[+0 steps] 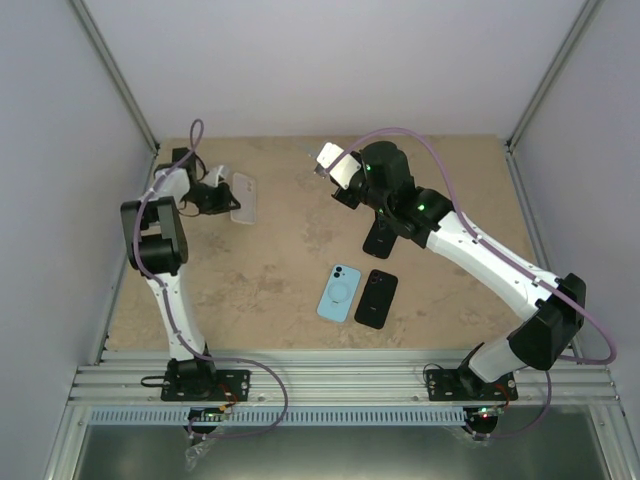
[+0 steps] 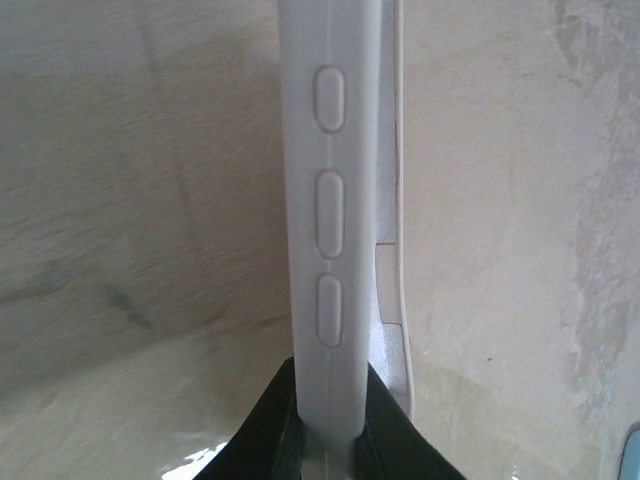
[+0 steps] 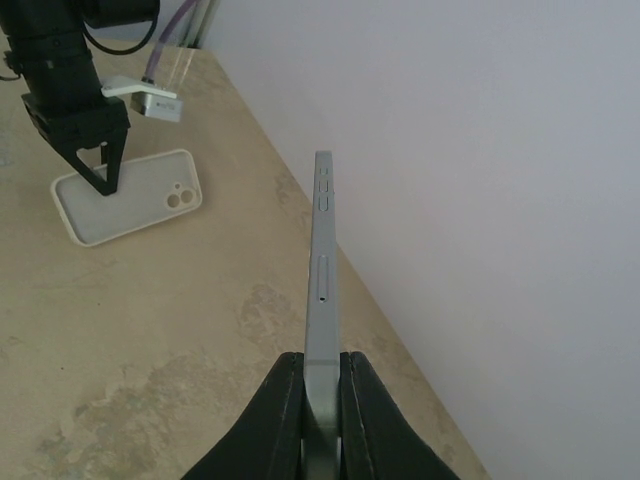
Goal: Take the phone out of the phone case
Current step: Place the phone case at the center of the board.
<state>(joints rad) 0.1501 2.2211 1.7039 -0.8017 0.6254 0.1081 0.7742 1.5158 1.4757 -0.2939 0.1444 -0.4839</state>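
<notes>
The right claw (image 3: 321,398) grips the phone (image 3: 322,260) edge-on, aloft and well apart from the case (image 3: 132,200), which the left claw (image 1: 226,199) pinches at a tilt just over the desk (image 3: 150,330). Lower it flat beneath the right claw before letting go.

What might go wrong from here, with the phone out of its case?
1. The right gripper pinches the phone by one end; it might pivot or slip and fall.
2. The phone sits near the wall, so a swing could strike it.
3. The left gripper is shut on the white case; moving off could drag it.
</notes>
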